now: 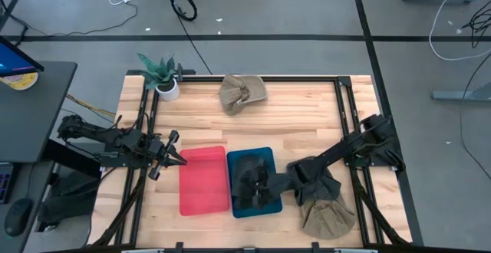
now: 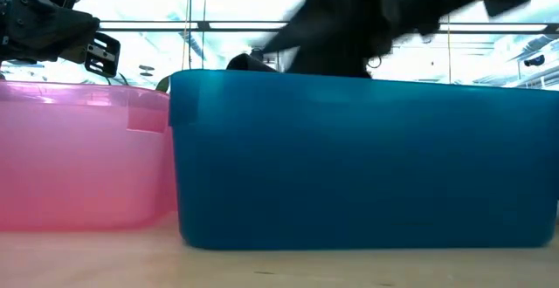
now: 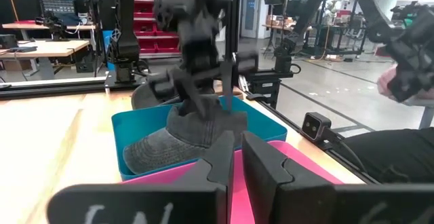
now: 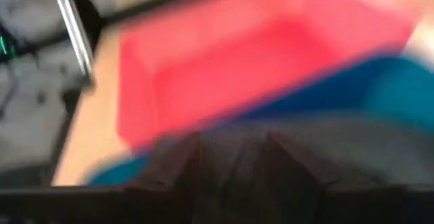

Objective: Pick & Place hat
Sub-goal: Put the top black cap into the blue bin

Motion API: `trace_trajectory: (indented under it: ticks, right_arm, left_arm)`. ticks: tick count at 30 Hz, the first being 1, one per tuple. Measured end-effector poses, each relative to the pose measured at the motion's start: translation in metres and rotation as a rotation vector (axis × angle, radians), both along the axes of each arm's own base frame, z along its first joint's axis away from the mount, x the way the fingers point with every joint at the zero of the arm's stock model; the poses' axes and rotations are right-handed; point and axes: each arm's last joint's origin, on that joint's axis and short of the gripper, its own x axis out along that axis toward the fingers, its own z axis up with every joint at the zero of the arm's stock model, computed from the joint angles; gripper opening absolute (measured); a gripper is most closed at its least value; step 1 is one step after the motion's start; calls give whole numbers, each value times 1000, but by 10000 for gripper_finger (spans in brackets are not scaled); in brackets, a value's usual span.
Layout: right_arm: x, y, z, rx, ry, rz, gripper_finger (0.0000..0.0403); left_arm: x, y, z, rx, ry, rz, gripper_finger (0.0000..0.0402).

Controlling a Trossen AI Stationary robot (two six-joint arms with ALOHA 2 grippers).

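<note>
The dark hat (image 1: 247, 178) lies inside the blue bin (image 1: 268, 205), beside the red bin (image 1: 202, 180). The right gripper (image 1: 265, 185) hovers just over it, fingers parted (apparently closing to grab it). The left gripper (image 1: 175, 157) waits clenched, empty, at the tabletop's (image 1: 307, 119) left.

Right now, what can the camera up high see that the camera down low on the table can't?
Only the high view shows the two tan hats, the potted plant and the dark hat lying inside the blue bin. Only the low view shows the bright ceiling above the table. Both show the blue bin, the pink bin, and the right hand reaching over the blue bin.
</note>
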Motion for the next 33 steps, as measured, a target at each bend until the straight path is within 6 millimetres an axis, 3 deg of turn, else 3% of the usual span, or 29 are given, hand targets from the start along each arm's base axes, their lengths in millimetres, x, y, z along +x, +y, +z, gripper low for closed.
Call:
trace_trajectory:
  ticks: [5, 10, 28, 33]
  right_arm:
    - [1, -5, -32, 83, 185, 53, 149]
    - [3, -8, -36, 96, 204, 47, 132]
    - [0, -8, 10, 177, 60, 117, 125]
    - [-8, -4, 33, 224, 10, 154, 125]
  left_arm:
    - [0, 0, 0, 0, 1, 0, 34]
    - [0, 0, 0, 0, 0, 0, 34]
    - [0, 0, 0, 0, 0, 0, 34]
    - [0, 0, 0, 0, 0, 0, 34]
